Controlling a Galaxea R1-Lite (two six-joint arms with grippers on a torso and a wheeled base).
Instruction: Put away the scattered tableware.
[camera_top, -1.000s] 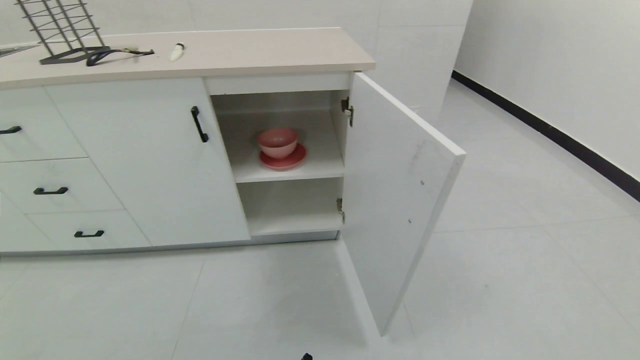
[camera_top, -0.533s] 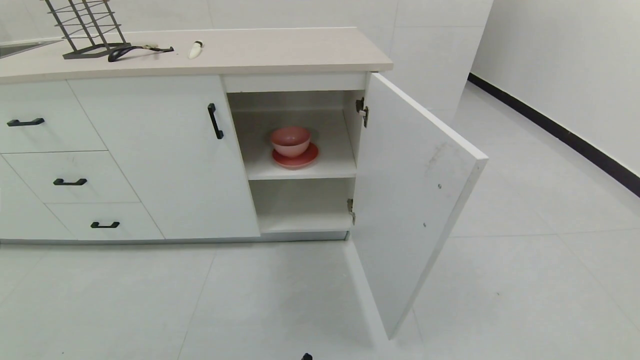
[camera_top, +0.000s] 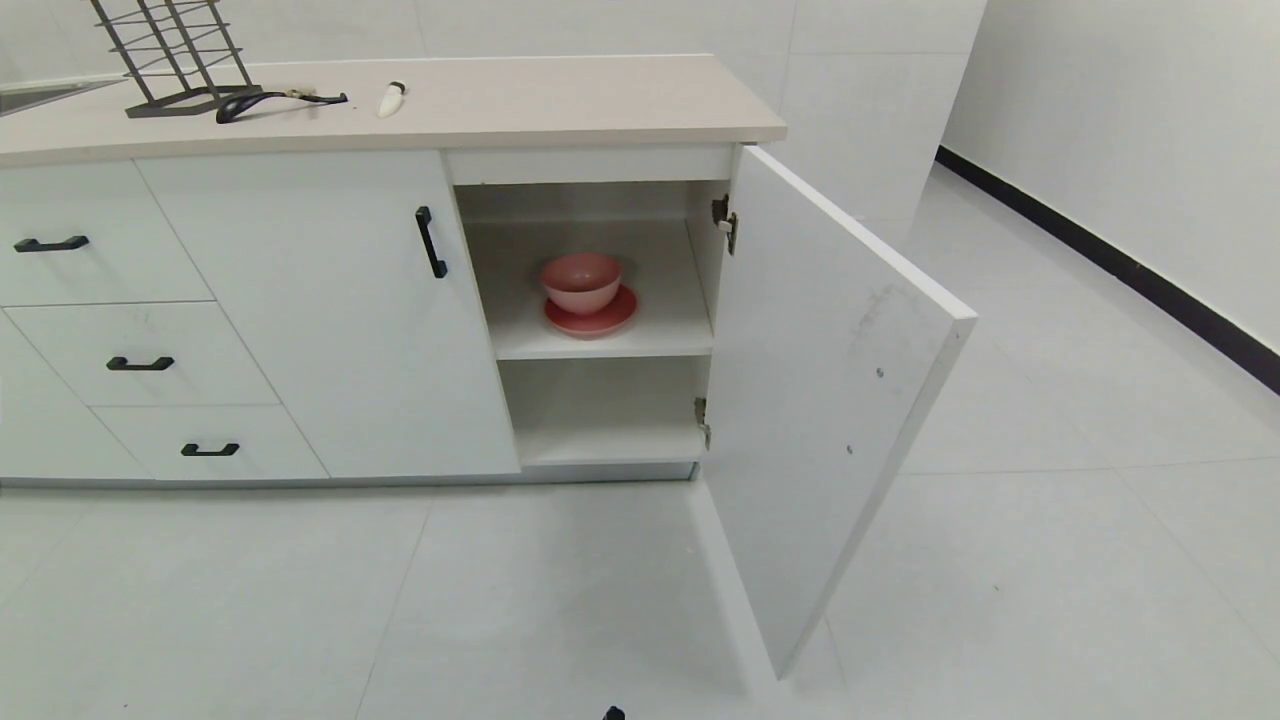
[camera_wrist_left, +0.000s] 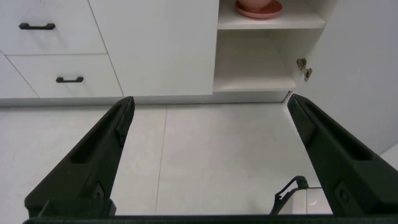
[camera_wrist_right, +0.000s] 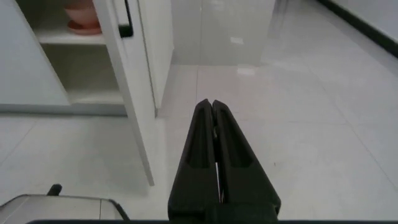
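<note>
We judged the bowl, stacked on the plate on the upper shelf of the cabinet, light, stiff and slippery, best pinched at its rim. The left end effector gaped; the right end effector was clenched, empty.

Left gripper: fingers spread wide above tiled floor. Open cabinet: pink plate on upper shelf. Drawers, black handles.

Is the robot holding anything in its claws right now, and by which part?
Nothing is held. The left gripper is open and empty; the right gripper is shut on nothing. The pink bowl sits on its plate in the cabinet.
</note>
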